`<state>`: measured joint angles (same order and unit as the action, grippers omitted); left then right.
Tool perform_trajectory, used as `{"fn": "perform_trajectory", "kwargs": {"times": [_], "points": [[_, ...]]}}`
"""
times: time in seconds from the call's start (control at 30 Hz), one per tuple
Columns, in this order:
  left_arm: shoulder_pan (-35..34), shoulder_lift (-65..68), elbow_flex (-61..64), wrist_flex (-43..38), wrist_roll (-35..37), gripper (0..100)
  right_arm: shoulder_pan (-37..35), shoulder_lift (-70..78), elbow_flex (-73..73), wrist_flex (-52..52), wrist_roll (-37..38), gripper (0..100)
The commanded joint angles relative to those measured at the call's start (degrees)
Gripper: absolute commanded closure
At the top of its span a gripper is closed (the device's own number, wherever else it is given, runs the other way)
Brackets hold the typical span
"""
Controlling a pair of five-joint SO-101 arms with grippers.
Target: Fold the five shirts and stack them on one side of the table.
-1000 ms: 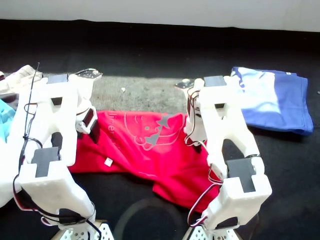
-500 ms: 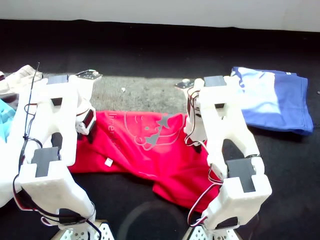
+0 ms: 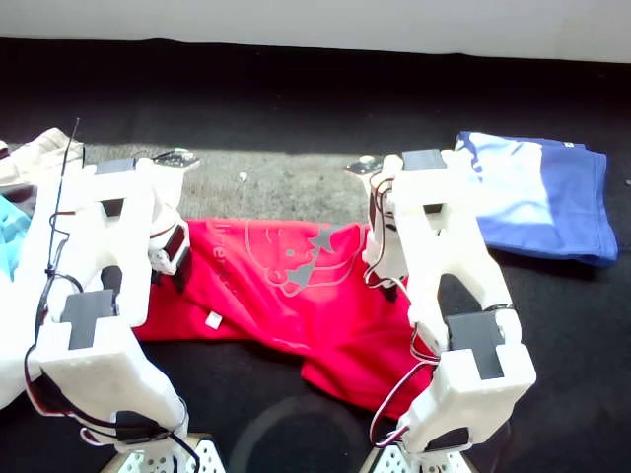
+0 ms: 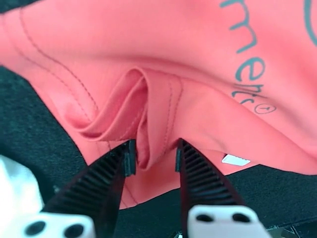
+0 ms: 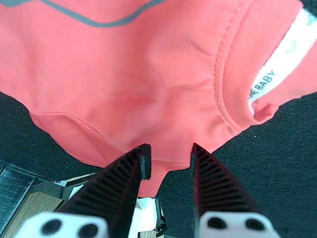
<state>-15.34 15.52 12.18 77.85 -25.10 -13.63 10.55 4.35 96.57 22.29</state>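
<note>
Jaws stand part open on both arms, gripping nothing: your left jaws straddle a raised fold of the red shirt (image 4: 208,114), right jaws its sleeve seam. Pinch both layers firmly before drawing it out flat in the middle of the tabletop (image 3: 296,108).

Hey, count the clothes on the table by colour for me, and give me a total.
Red shirt: 1
Blue folded shirt: 1
White cloth: 1
Cyan cloth: 1
Total: 4 pieces in sight. The white and cyan ones lie bunched at the table's edge, so I cannot tell whether each is a single shirt.
</note>
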Motion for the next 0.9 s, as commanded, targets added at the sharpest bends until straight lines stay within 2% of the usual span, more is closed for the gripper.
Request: {"fn": "perform_trajectory", "kwargs": {"times": [0.0, 0.07, 0.3, 0.63, 0.7, 0.87], "points": [[0.8, -0.2, -1.3, -0.6, -0.1, 95, -0.2, -0.6, -2.6, 0.4, -0.2, 86.1], [1.5, -0.2, -1.4, -0.7, -0.1, 100, -0.2, -0.6, -2.6, 0.4, -0.2, 86.1], [2.1, -1.7, -2.5, 2.5, 0.2, 99, -0.2, -0.6, -2.6, 0.4, -0.2, 86.1], [-3.0, -12.2, -4.2, 17.2, -0.1, 99, -0.2, -0.6, -2.6, 0.2, -0.2, 86.1], [-4.5, -12.5, -3.4, 18.5, -0.3, 99, -0.2, -0.6, -2.6, 0.2, -0.2, 86.1], [-9.8, -12.4, 0.9, 18.8, -6.7, 99, -0.2, -0.6, -2.6, 0.2, -0.1, 86.1]]}}
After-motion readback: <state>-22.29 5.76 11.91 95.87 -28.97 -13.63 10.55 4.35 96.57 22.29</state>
